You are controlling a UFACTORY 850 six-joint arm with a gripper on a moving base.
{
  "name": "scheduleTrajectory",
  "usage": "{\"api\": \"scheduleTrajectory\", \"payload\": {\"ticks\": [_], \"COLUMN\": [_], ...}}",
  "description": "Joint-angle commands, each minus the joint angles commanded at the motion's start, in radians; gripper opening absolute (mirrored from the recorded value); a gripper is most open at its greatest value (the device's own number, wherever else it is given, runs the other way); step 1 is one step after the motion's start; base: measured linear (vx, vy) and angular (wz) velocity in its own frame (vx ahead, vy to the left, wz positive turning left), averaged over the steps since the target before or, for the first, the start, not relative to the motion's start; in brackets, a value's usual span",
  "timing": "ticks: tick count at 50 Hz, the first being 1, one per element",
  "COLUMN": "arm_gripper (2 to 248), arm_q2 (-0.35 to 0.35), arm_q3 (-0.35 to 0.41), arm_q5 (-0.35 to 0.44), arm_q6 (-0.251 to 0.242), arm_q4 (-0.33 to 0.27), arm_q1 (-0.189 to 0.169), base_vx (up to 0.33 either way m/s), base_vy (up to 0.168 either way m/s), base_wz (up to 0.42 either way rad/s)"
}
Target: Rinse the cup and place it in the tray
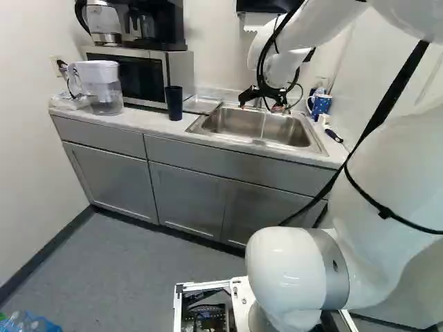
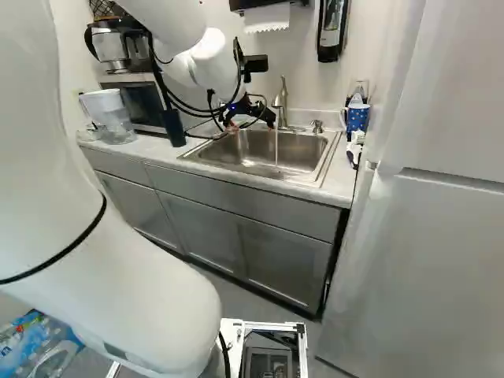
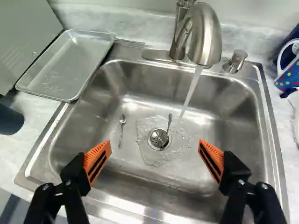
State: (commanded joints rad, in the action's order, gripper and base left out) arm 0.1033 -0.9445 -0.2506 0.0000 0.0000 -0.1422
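Observation:
The black gripper (image 2: 250,122) hangs over the sink (image 2: 256,164) in the right base view. In the wrist view the gripper (image 3: 155,151) stands wide open above the basin, nothing between its orange pads. The dark cup (image 1: 174,102) stands upright on the counter left of the sink; the wrist view shows only part of this cup (image 3: 10,120). Between cup and faucet, a shallow silver tray (image 3: 65,65) rests on the counter at the basin's edge, its flat bottom bare. Water (image 3: 190,91) runs from the faucet (image 3: 205,37) into the sink.
Two small spoons lie in the basin, one spoon (image 3: 122,131) apart, the other spoon (image 3: 169,122) at the drain. A blue dotted mug (image 2: 357,118) stands right of the sink. Left are a water pitcher (image 1: 105,90) and a microwave (image 1: 142,76); a fridge (image 2: 441,236) stands at the right.

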Motion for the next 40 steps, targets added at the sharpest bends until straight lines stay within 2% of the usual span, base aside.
{"api": "scheduleTrajectory", "payload": {"ticks": [29, 40], "arm_gripper": [247, 247], "arm_q2": [0.0, 0.003], "arm_q3": [0.0, 0.003], "arm_q5": [0.0, 0.0], "arm_q6": [0.0, 0.0], "arm_q4": [0.0, 0.0], "arm_q1": [0.0, 0.012], "base_vx": [0.0, 0.0], "base_vy": [0.0, 0.0], "base_wz": [0.0, 0.0]}}
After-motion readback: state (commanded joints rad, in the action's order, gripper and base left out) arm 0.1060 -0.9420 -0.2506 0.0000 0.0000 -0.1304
